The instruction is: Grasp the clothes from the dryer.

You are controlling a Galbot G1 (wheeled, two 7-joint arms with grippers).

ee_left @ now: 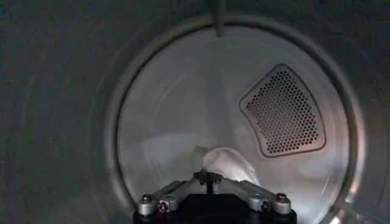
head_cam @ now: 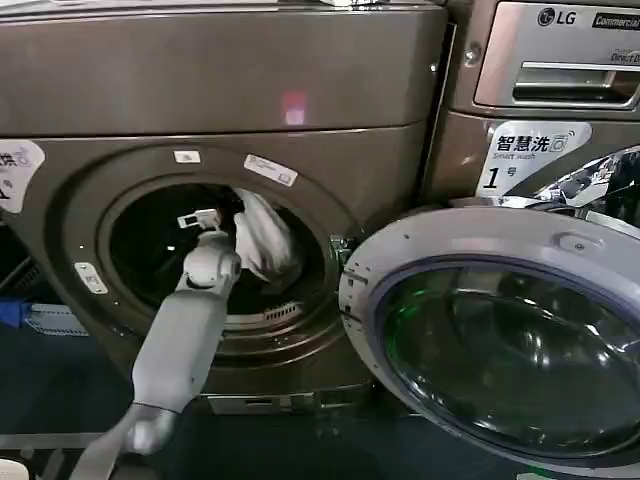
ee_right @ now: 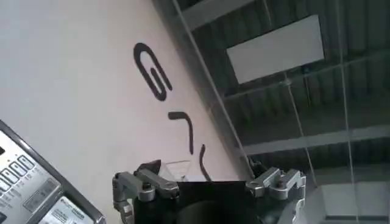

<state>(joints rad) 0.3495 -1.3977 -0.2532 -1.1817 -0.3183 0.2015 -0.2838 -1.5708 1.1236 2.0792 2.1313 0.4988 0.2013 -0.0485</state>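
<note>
Left tool (ee_left: 208, 178) tips hidden in clothes (ee_left: 226, 164), right tool (ee_right: 207, 189) fingertips cut off

The left arm (head_cam: 185, 330) reaches into the dryer (head_cam: 220, 90) through its porthole; the clothes (head_cam: 265, 240) lie inside, just right of the arm. The door (head_cam: 500, 330) stands open at right.

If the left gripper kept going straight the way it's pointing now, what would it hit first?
Most likely the drum's back wall: the left gripper is inside the dryer drum, and pale fabric hangs from its closed tips. Past that is the drum's back wall, though depth is hard to judge.
</note>
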